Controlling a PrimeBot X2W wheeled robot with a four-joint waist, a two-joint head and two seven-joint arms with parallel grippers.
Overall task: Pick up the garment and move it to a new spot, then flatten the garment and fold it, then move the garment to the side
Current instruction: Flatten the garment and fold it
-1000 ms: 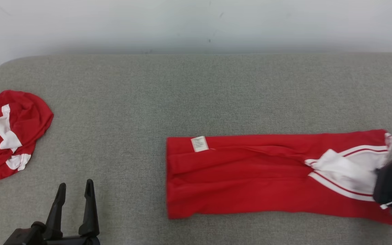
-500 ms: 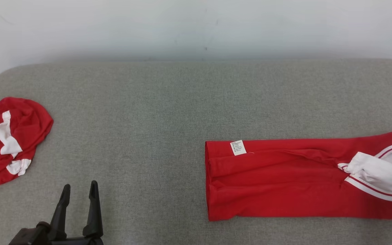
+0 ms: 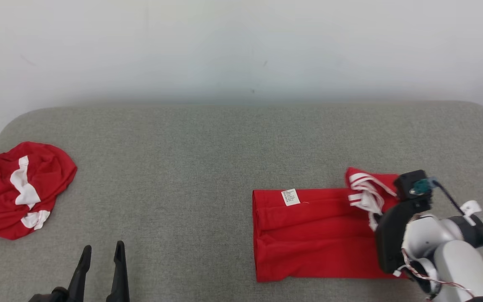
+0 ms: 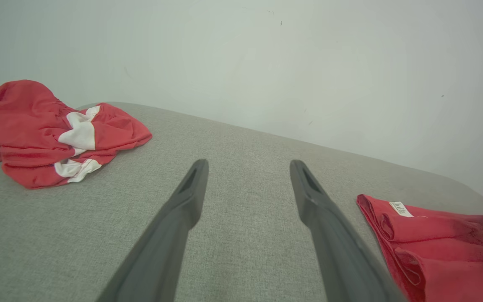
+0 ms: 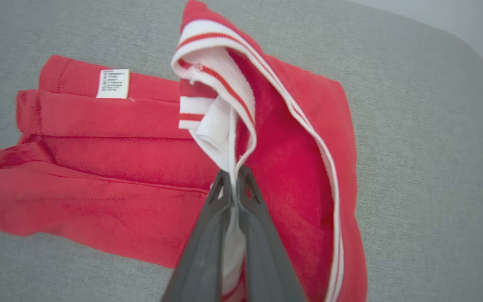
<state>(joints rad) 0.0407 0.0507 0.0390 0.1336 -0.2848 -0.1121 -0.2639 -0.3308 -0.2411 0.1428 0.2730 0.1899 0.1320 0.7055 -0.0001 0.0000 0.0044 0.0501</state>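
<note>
Red garment [image 3: 308, 235] lies right of centre on the grey surface [image 3: 183, 167], folded lengthwise into a band, left end square, white care label [image 3: 290, 197] near its far left corner. Right hand [image 5: 234, 176] is clamped shut on the garment's right end: in the right wrist view both fingers pinch the white striped trim [image 5: 220, 84], and that end is lifted and curls over the flat part, red inner side showing. In the head view the pale right forearm [image 3: 447, 251] and dark wrist cover the garment's near right corner.

Left hand [image 3: 103, 247] sits low at near left, fingers spread wide, holding nothing, well apart from the garment. In the left wrist view bare surface lies between its fingers.

A second garment [image 3: 19, 188], red with white patches, is crumpled at the far left edge of the surface, well apart from both hands. Plain pale wall [image 3: 241, 50] behind. Nothing lies between the left hand and the folded garment.

Versus a second ago: the camera has tilted, so the whole scene sits lower in the head view. The garment then stretched out flat toward the right edge; now its right end is raised and brought leftward, so the flat part looks shorter. Left hand unchanged, open.
</note>
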